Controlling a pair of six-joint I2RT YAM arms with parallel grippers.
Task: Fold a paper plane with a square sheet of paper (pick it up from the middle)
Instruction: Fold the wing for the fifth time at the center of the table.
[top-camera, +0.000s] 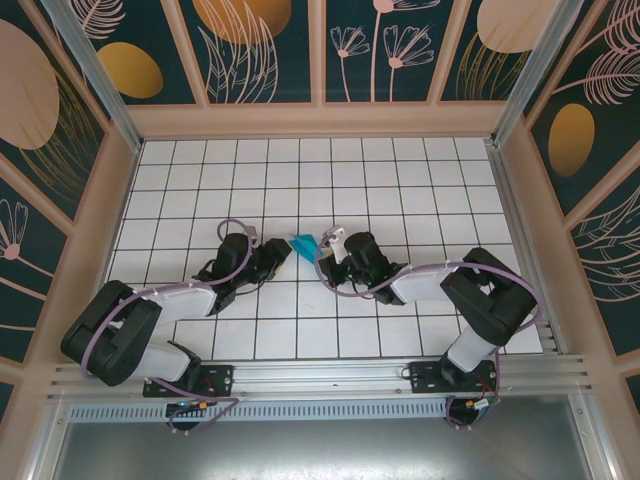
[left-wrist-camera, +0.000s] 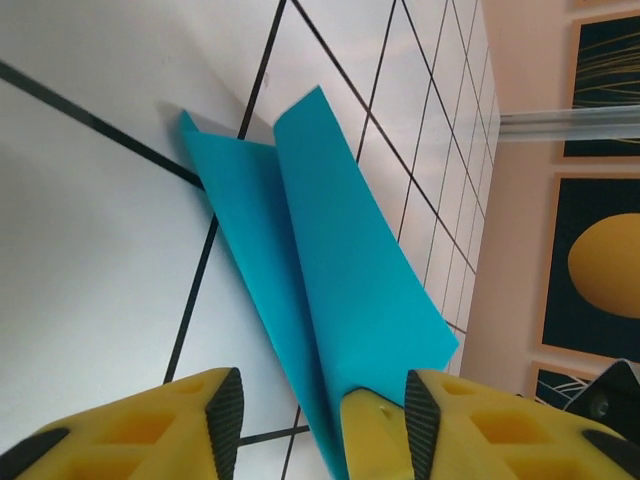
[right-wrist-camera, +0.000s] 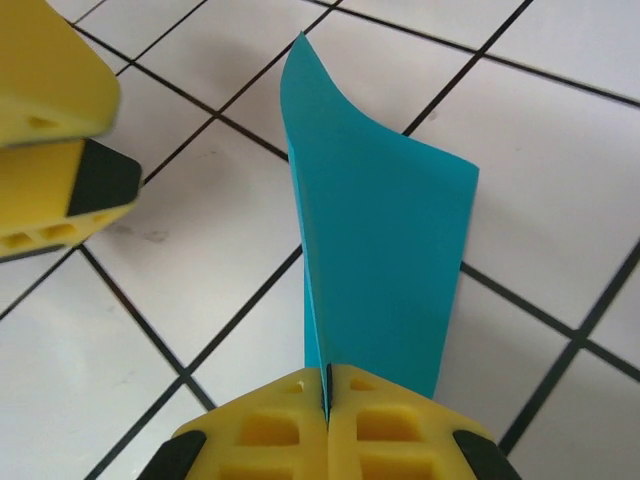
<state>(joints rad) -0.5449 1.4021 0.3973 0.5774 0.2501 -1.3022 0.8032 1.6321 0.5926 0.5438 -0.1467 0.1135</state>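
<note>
Folded square sheet of paper (right-wrist-camera: 380, 260), mid-frame over the counter (top-camera: 400, 180), long axis running up-frame to a pointed tip — right hand (right-wrist-camera: 327, 385) pinching its lower end, left hand (left-wrist-camera: 320, 410) spread beside it

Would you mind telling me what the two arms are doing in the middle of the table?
Both arms are working on a folded teal-cyan sheet of paper at the middle of the white tiled table. The right gripper is shut on one end of it, pinching the layers together. The left gripper faces it from the other side with its jaws apart, a short gap away from the paper. So far the sheet is a narrow creased wedge, not yet a finished plane.
</note>
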